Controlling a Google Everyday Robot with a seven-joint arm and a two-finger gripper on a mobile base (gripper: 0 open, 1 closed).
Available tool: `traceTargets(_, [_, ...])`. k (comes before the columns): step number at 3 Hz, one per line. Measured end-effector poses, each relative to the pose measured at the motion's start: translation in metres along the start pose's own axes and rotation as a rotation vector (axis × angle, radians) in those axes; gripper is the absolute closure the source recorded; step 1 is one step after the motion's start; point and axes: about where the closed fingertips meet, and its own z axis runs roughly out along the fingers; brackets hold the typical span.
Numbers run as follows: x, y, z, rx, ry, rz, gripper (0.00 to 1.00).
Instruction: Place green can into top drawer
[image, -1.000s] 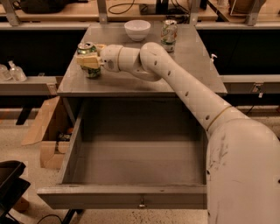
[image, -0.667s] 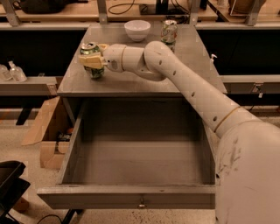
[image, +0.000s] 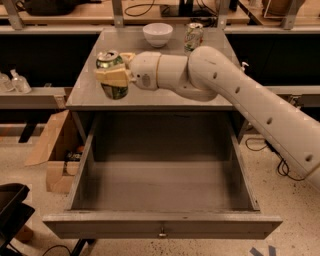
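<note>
Closest of all is the wide, deep grey metal top drawer (image: 210, 226), pulled all the way out, with a small knob (image: 161, 232) in the middle of its flat front. You can see its bare grey floor. On the ground to its left sits a brown cardboard box (image: 47, 150) with its flaps open. Just behind the drawer is the grey metal tabletop (image: 82, 97). Over the front left corner of the tabletop is the small dark green metal drink can (image: 116, 91) with pale spots and a silver top. It stands almost straight up. The gripper (image: 112, 76) is there too, and its tan fingers (image: 106, 76) are closed around the middle of the can, holding it tight. The can's bottom is clear of the tabletop. The fat white robot arm (image: 225, 85) comes in from the right side. Near the far edge of the tabletop sit a round white bowl (image: 157, 34) and, to its right, a paler white-and-green can (image: 193, 36), close together but not touching.
</note>
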Motion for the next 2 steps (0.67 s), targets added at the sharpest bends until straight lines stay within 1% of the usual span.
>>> traceTargets(1, [0.013,0.062,-0.025,-0.076,-0.002,0.015,1.0])
traceTargets(2, [0.062,0.122,-0.035,-0.154,-0.008,0.006,1.0])
